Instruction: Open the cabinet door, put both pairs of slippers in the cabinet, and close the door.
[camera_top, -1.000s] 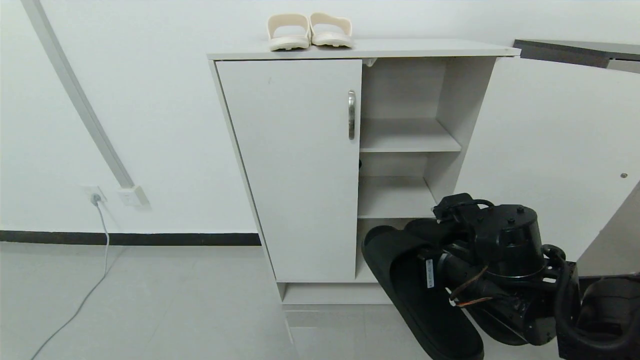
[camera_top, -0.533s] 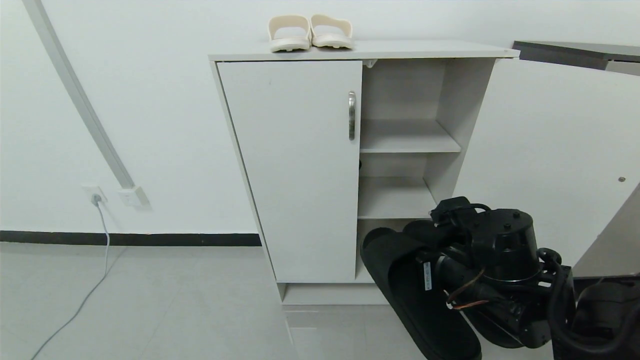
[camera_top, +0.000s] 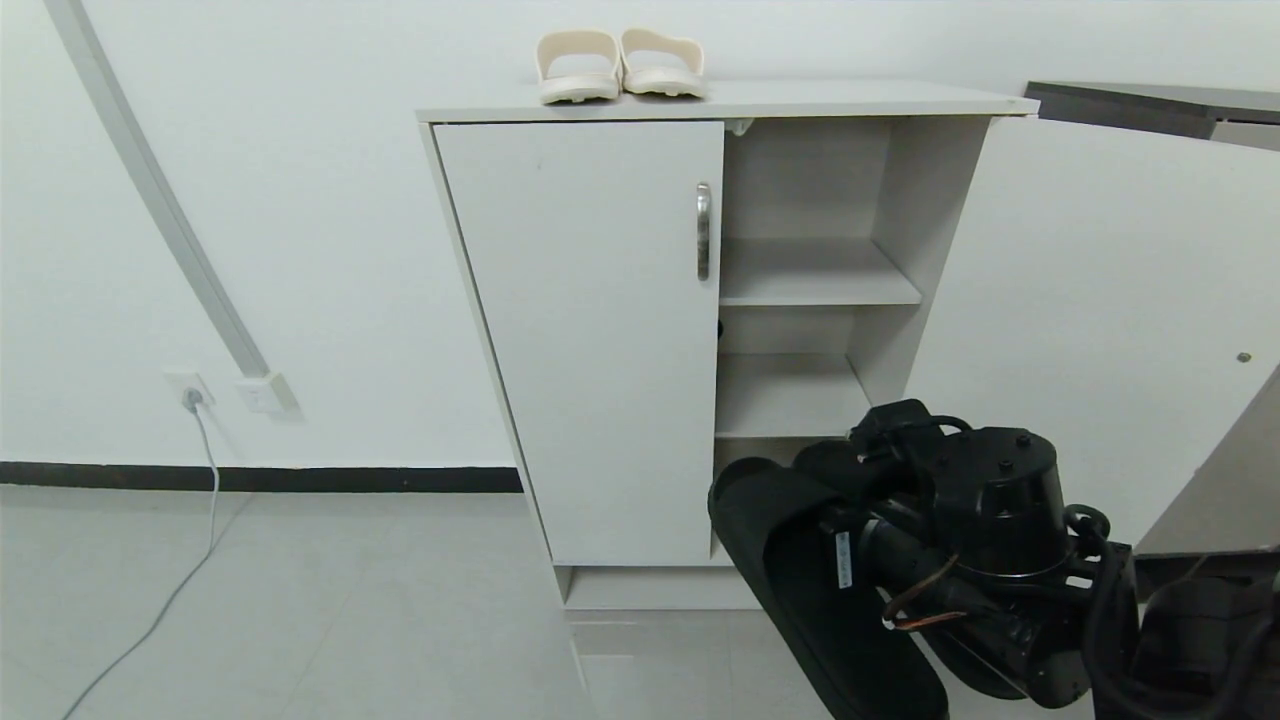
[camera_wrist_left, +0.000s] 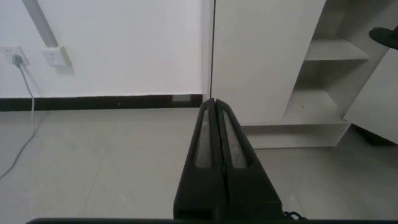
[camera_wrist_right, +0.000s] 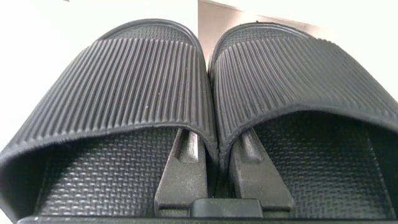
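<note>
Right gripper is pinching the black slippers by their adjoining inner walls, one finger under each strap. The pair is hanging toes forward, just before the bottom of the open cabinet.

Risk: the left toe is sitting close to the closed left door. Clipping that edge could be twisting the pair loose.

Left gripper is pointing ahead, fingers pressed together. Beige slippers are waiting on the cabinet top.

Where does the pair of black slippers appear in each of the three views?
Head view: black slippers low, in front of the open cabinet.
Left wrist view: a dark shape at the edge beside the cabinet shelves, probably a toe.
Right wrist view: close up, side by side, clamped by the right gripper.
Shared landmark: the cabinet shelves.
</note>
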